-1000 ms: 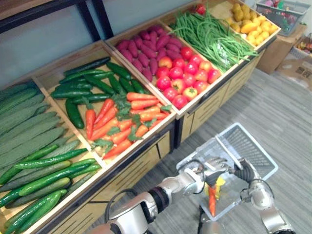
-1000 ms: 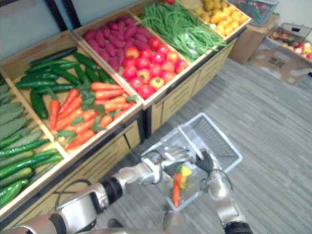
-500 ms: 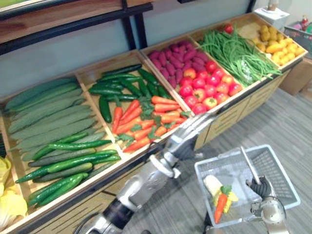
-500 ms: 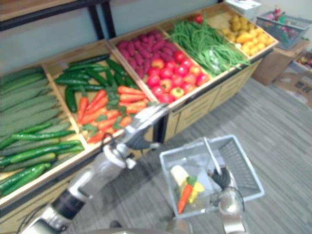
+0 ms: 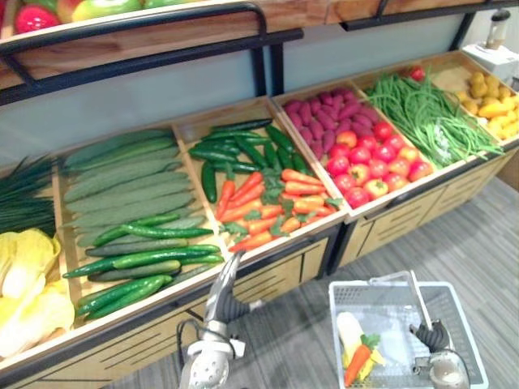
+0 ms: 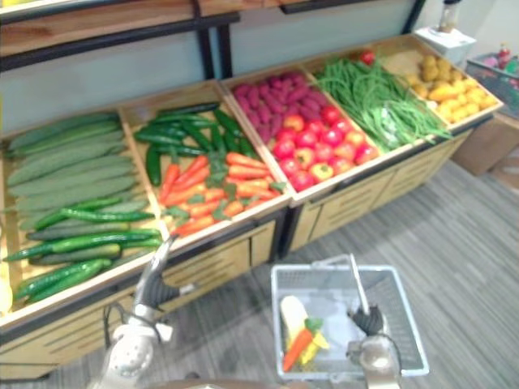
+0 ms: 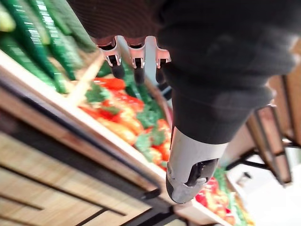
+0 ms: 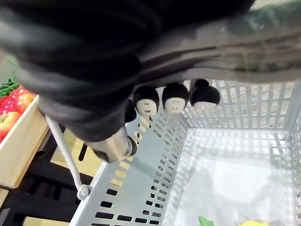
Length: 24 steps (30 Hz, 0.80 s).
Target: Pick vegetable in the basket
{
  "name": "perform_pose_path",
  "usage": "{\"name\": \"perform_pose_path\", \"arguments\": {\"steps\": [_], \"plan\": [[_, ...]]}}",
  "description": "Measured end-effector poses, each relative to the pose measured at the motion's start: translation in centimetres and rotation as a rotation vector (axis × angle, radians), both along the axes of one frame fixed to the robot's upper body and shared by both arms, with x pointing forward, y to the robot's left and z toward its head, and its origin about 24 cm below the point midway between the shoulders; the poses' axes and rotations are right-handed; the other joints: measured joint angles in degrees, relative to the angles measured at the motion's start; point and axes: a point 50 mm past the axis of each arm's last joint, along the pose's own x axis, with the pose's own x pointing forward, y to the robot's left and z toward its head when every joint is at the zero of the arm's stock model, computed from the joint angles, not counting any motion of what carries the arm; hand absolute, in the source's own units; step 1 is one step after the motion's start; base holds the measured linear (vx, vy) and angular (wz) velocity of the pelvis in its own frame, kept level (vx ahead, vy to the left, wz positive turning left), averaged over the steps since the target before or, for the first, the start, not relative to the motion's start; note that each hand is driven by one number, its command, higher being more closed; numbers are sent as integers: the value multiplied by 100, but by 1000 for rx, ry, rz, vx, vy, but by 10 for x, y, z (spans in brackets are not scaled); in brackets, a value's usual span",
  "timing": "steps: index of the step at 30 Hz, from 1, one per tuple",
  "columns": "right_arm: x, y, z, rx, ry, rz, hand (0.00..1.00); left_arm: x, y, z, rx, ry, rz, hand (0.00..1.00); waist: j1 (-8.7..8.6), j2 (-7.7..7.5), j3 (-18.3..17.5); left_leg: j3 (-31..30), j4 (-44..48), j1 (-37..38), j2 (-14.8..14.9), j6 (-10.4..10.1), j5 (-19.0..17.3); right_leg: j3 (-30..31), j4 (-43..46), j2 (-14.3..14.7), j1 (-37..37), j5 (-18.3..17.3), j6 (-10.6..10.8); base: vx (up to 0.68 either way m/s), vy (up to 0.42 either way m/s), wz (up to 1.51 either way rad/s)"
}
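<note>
Right hand on basket handle, fingers curled in wrist view; carrot inside.

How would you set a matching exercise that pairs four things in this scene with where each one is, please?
Things:
1. slim orange carrot with green leaves
2. round red tomatoes
3. right hand
4. left hand

Places:
A. fingers curled round the thin grey handle
B. in a wooden crate, in front of the purple sweet potatoes
C. lying in the pale grey plastic mesh basket
D. raised before the front edge of the vegetable shelf, fingers straight, holding nothing

Pairs: 1-C, 2-B, 3-A, 4-D
</note>
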Motion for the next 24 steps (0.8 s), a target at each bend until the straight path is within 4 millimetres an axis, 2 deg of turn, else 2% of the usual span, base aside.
{"name": "perform_pose_path", "arguments": {"steps": [5,7,8,10,14,17,19,21,24], "plan": [[-8,-4,-4,5,14,-47,100,-31,16,-45,-3,246,75,0,46,38,-117,-265,-35,-54,-68,25,17,-215,3,-66,79,-109,-24,-28,8,22],[-10,-4,-7,3,25,-63,100,-50,30,-70,7,385,148,0,59,39,-209,-312,-59,-84,-79,45,41,-267,-14,-70,80,-109,-24,-8,8,12],[-10,-3,-7,4,24,-63,100,-54,35,-75,13,420,173,0,58,38,-216,-312,-59,-83,-81,47,42,-268,-17,-70,81,-108,-24,0,0,0],[-12,-1,-9,9,28,-66,100,-69,51,-90,22,520,271,0,57,33,-258,-318,-59,-83,-84,48,43,-280,-34,-69,91,-106,-22,-8,2,2],[-22,-1,-17,12,65,-91,100,-106,88,-112,32,672,604,0,53,11,-340,-443,-60,-25,-96,46,42,-426,-145,-59,295,-99,-14,-4,7,15],[-21,0,-20,16,78,-100,100,-126,93,-119,-3,741,743,0,52,7,-338,-447,-62,37,-105,42,38,-429,-185,-58,379,-96,-10,-2,4,1],[-22,1,-22,19,90,-107,100,-139,90,-127,-30,822,799,0,59,5,-337,-444,-65,63,-107,35,33,-424,-189,-58,401,-95,-9,0,0,0],[-23,2,-25,25,108,-107,100,-153,81,-135,-143,918,875,0,53,-21,-320,-433,-66,124,-104,13,16,-413,-198,-55,458,-97,-8,0,0,0],[-23,3,-26,33,124,-94,100,-157,74,-139,-201,954,891,0,56,-32,-327,-423,-85,138,-101,-31,-17,-393,-198,-54,467,-98,-8,0,0,0]]}}
